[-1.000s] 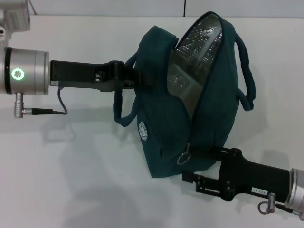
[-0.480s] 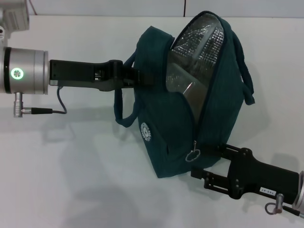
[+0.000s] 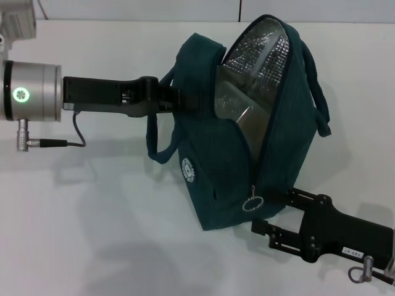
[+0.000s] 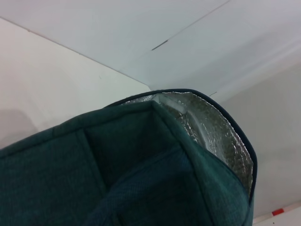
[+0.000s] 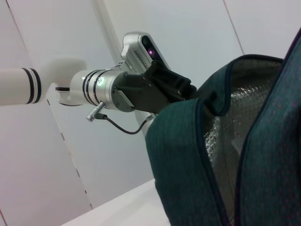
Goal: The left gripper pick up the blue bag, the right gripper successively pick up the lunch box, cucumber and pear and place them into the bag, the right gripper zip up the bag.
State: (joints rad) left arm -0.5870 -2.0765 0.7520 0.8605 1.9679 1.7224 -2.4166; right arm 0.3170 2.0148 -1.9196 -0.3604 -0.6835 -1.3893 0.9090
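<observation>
the right gripper [image 3: 271, 213] sits at five o'clock, by the ring pull [image 3: 252, 204] at the blue bag's [image 3: 210, 185] base; whether its fingers grip it, i cannot tell. zipping looks barely begun; next, draw the pull toward twelve. its white label is unreadable. at nine o'clock, the left gripper [image 3: 185, 98] clamps the bag's rim.

White tabletop [image 3: 92, 216], matte and evenly lit, fills most of the head view; soft grey shadows fall toward 7 o'clock. Along 12 o'clock runs a pale wall [image 3: 154, 9] with one thin vertical seam [image 3: 240, 9]. In the right wrist view, white panels [image 5: 42, 155] with narrow dark joints rise behind. A small red mark [image 4: 278, 212], possibly tape, sits at 5 o'clock in the left wrist view.
</observation>
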